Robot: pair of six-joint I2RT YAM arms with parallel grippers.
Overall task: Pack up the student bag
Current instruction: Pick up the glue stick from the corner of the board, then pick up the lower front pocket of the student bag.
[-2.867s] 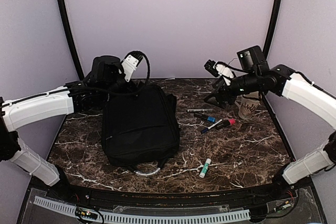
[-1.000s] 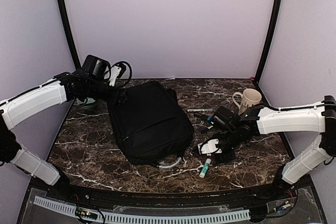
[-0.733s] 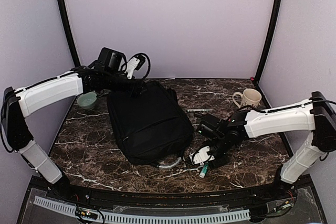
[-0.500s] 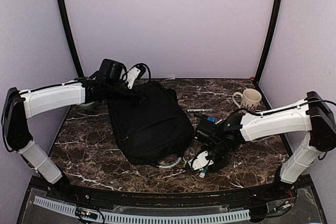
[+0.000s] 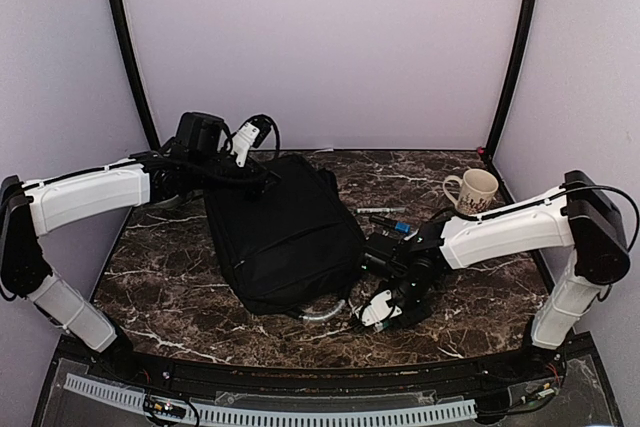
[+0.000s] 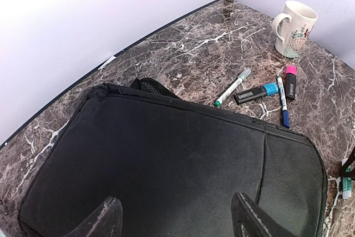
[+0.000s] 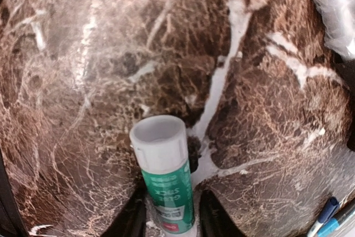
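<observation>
— We work on a dark marble surface (image 5: 170, 277) inside a pale-walled booth. What sits nearest us?

— The right gripper (image 7: 169, 217), low over the near part of the surface, with a glue stick (image 7: 165, 170) lying flat between its fingers. They hug both of its sides. We cannot tell whether they already pinch it.

— Why there?

— We judge that the stick is meant for the student bag (image 5: 280, 232), so it has to come off the surface first.

— And the bag?

— It lies flat, left of centre, just beside that gripper. Its pale loop handle (image 5: 322, 313) points toward us and a little right. The long axis runs from there away and slightly left, so the bottom end faces the back wall.

— Open or zipped?

— We see no gaping compartment from either view, so we cannot say.

— The left gripper (image 6: 177, 218)?

— It hovers above the bag's far end, fingers spread wide and holding nothing. We read that as readiness to steady the fabric or work an opening.

— Farther out?

— Several markers (image 6: 260, 91) lie loose to the right of the bag. A cream mug (image 6: 294, 29) stands upright near the far right corner, well apart from the bag.
</observation>
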